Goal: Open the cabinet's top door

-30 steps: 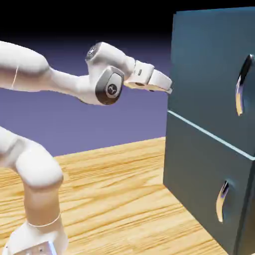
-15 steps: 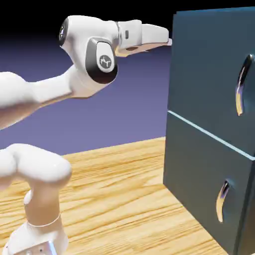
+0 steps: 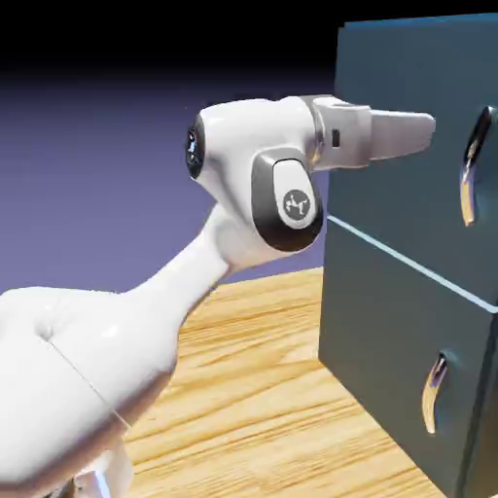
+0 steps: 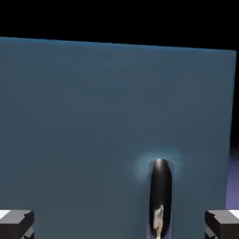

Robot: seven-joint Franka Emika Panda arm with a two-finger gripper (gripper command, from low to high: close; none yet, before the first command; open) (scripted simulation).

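Reaching across the upper middle of the exterior view, the gripper [image 3: 420, 133] is pointing level toward the cabinet [image 3: 389, 311], which is filling the right side of the frame. A second ago the hand was sitting lower and further left, short of the cabinet's near corner; half a second ago it was lifted toward the top of the frame; now it is overlapping the top door [image 3: 409, 185] in the picture and closing on the upper handle [image 3: 475, 165] at the frame's right edge, though a gap is showing between them. The lower handle [image 3: 434, 392] is sitting in the bottom right, well apart from the hand. The table [image 3: 253, 389] is spreading across the lower middle.

In the hand view, the top door [image 4: 93, 121] is filling nearly the whole frame, and the upper handle [image 4: 159, 196] is standing in the lower right of centre, between the fingertips [image 4: 14, 223] at the two bottom corners. The jaws are standing fully spread, holding nothing. Judging from this, the swing has been lining the hand up with the handle, and a final advance with a slight shift toward it is looking like what remains before closing and pulling.
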